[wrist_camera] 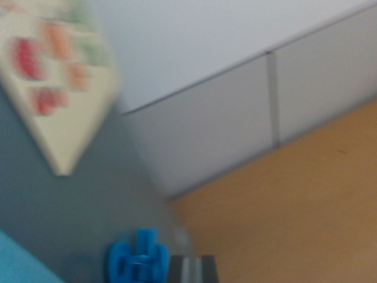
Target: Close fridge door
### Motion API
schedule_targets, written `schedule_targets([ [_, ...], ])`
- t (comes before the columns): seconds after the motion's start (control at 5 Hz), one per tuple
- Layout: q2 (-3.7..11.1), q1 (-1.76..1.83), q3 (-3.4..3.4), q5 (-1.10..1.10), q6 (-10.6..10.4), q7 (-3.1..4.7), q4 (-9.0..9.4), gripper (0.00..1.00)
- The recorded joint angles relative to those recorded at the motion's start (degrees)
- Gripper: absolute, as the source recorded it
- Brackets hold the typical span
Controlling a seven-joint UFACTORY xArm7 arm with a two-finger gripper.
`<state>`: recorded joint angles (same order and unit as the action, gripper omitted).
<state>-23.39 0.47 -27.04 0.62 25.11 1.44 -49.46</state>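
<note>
Scene: 1 blurred wrist view, tilted, looking across a grey surface [65, 212] toward a white cabinet [235, 124] and a wood-toned floor [294, 206].
Gripper: the dark gripper [134, 259] shows only at the bottom edge; whether its jaws stand apart or together cannot be told, and nothing is seen in its hold.
Fridge door: the grey surface filling the wrist view's left is probably the fridge door, judged from the task; its edge and hinge are not visible, so how far it stands ajar cannot be told.
Picture panel: a cream panel with red and green shapes [56, 76] lies flat on the grey surface, likely a magnet or sticker.
Cabinet: 2 fronts split by 1 vertical seam [273, 100].
Why so placed: the gripper sits close against the grey face, a position suited to pushing rather than grasping.
</note>
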Motion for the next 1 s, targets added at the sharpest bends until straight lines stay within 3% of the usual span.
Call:
schedule_targets([
  [0.2,0.0,0.0,0.0,0.0,0.0,0.0,0.0,1.0],
  [0.4,0.0,0.02,3.61,0.0,0.0,0.0,0.0,1.0],
  [0.6,0.0,0.02,3.61,0.0,0.0,0.0,0.0,1.0],
  [0.8,0.0,0.02,7.52,0.0,-0.01,0.0,-0.47,1.0],
  [1.0,0.0,0.02,7.52,0.0,-0.01,0.0,-0.47,1.0],
])
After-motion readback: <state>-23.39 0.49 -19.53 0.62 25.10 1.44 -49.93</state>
